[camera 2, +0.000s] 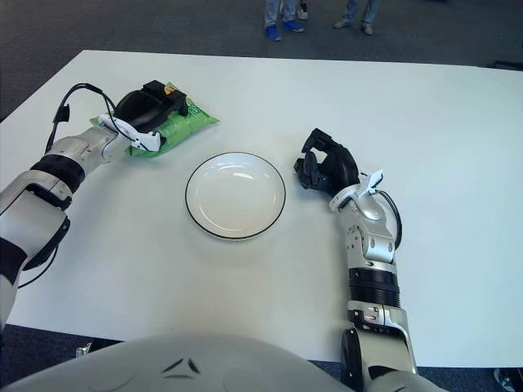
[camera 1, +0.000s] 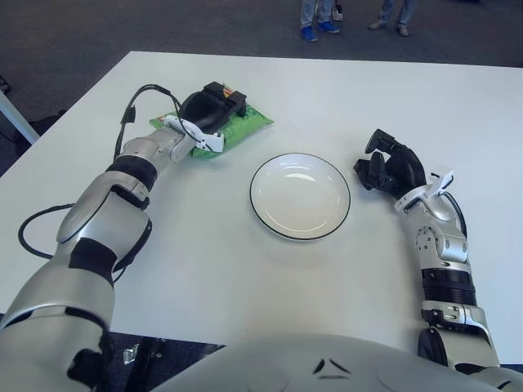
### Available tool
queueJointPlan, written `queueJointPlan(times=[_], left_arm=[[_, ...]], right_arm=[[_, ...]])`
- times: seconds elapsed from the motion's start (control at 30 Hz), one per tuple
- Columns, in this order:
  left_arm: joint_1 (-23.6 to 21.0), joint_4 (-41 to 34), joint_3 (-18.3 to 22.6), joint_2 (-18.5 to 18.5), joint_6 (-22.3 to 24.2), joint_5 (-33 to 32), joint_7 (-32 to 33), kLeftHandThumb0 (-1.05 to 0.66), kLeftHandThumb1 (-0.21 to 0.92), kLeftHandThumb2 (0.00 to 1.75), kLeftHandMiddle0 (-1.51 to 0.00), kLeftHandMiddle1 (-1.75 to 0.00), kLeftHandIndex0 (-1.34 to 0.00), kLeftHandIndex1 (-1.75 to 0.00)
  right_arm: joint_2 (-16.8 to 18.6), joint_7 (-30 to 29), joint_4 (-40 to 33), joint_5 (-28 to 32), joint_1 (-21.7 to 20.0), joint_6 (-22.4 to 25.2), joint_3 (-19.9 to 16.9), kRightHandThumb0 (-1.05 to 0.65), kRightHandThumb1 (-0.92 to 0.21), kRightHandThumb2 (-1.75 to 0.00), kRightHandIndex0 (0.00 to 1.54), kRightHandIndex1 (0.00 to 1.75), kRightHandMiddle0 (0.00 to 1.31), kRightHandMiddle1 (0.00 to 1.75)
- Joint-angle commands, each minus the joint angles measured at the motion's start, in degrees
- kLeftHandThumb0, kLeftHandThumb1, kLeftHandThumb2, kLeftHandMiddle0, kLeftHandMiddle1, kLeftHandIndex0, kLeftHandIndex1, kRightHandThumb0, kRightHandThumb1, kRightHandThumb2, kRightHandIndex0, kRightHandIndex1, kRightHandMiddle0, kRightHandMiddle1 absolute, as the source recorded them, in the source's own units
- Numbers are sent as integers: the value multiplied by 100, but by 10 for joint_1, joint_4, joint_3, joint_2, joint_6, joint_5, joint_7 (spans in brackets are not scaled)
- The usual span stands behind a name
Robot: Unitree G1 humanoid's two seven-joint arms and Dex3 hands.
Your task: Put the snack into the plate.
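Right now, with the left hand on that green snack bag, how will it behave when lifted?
The flat green plastic snack bag looks puffy and thin-walled, so probably light and crushable. Its glossy film may slip under the left hand covering it. It likely sags or flexes rather than staying stiff on the way to the white black-rimmed plate.

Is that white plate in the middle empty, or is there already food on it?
Empty. The plate shows only bare white inside its dark rim; the green snack bag lies on the table under the left hand.

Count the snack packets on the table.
1. The green snack packet lies on the table's far left, left of the plate, under the left hand. None other shows.
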Motion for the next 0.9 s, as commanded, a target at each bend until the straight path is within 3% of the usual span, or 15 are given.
queueJointPlan(times=[0.0,0.23,0.4,0.6,0.87], left_arm=[[39,-1,-6,9,-1,8,-15,0,-11,174,-96,-160,-72,-175],[47,-110,34,45,12,-18,-63,0,-11,174,-96,-161,-71,-175],[61,-150,59,48,29,-27,-80,0,-10,175,-95,-162,-71,-175],[69,-172,92,44,20,-51,-77,0,-10,174,-96,-160,-70,-175],[88,-275,147,69,4,-87,-118,0,-9,173,-95,-162,-69,-175]], right_arm=[[2,-3,25,3,22,17,-2,-46,-37,-125,128,175,57,175],[1,2,35,3,18,13,-3,-46,-37,-125,128,175,57,175],[-1,4,43,0,14,7,-2,-46,-38,-125,128,175,57,175],[-2,2,45,-5,14,1,0,-46,-38,-125,128,175,57,175],[0,0,45,2,13,6,-3,-46,-37,-125,128,175,57,175]])
